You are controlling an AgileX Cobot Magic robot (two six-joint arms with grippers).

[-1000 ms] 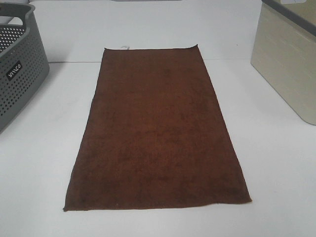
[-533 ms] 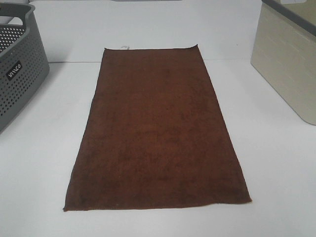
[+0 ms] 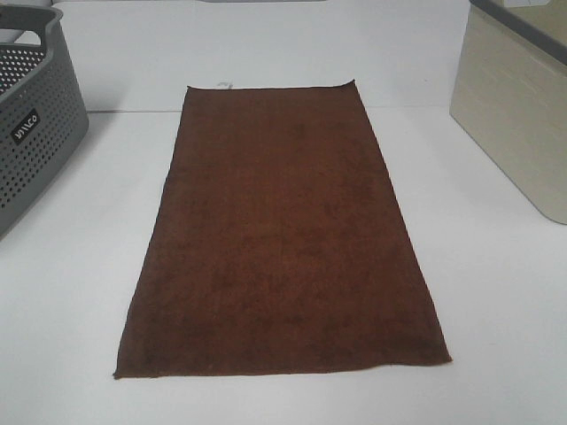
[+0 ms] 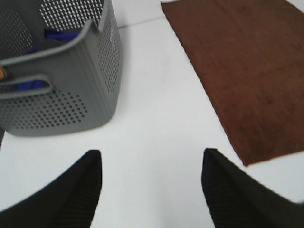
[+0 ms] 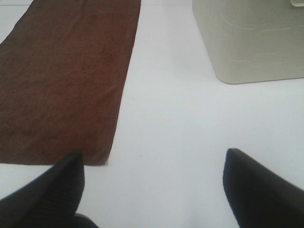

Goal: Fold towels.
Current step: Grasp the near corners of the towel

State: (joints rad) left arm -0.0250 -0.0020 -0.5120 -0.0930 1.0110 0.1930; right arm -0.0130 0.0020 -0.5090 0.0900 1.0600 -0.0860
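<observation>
**Desk:** Item one, the task piece?

**Operator:** One towel (image 3: 282,235), reddish-brown, lying flat and unfolded on the worktop (image 3: 496,292). Its long axis runs straight away from my arms. A small white tag (image 3: 224,86) sits at the far short edge. I see no fold made yet.

**Desk:** Item two, left end effector?

**Operator:** Left end effector (image 4: 151,154): fingers spread wide, empty, touching nothing I can see. The towel's near left corner lies just ahead of it and inward. A grey basket (image 3: 35,124) stands on its outer side.

**Desk:** Item three, right?

**Operator:** Right end effector (image 5: 153,154): also spread wide and empty. The near right corner lies just ahead of it and inward, and a beige bin (image 3: 514,115) is further out.

**Desk:** Which arm is nearer?

**Operator:** I judge them about even, one near corner to each arm. The near short edge is the likely place to take hold.
</observation>
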